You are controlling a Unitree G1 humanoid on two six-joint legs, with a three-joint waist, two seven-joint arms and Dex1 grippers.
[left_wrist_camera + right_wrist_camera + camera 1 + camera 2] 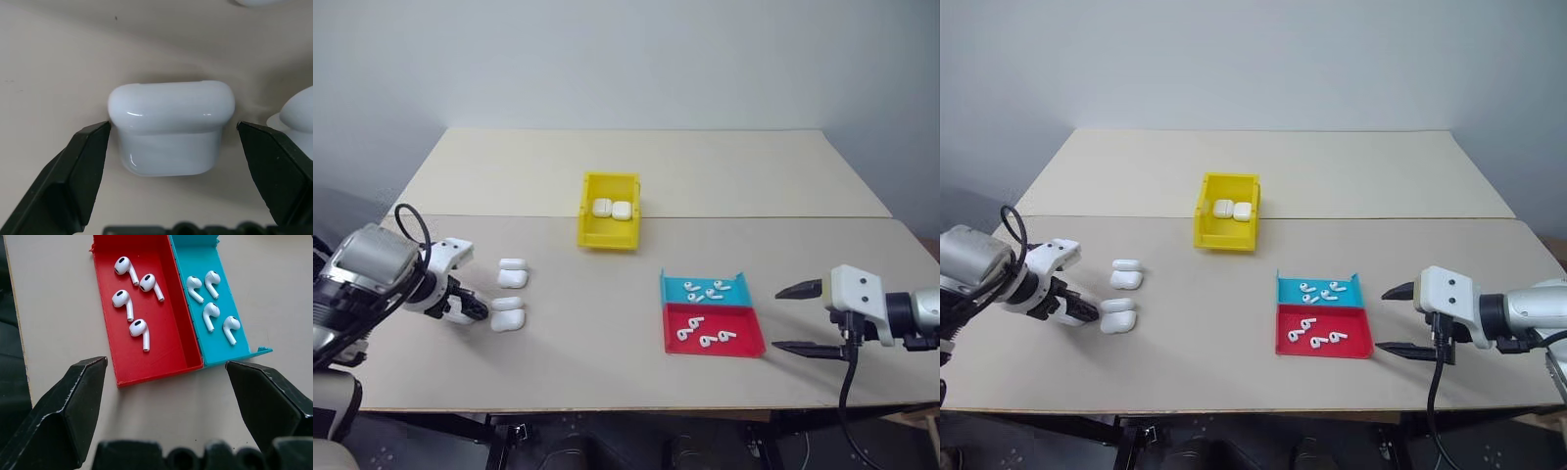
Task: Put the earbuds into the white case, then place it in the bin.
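With its fingers spread either side of a white case [171, 128] on the worktop [607, 313], the left gripper [171, 147] must close; right gripper [808, 318] gapes empty beside the earbuds [131, 301].

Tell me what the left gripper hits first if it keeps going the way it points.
Most likely the white case directly ahead: the open left gripper has a finger on each side of it, not yet touching. Past that case lies only the table.

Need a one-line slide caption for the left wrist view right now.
Open left gripper straddling a closed white case on the table, fingers not yet closed on it.
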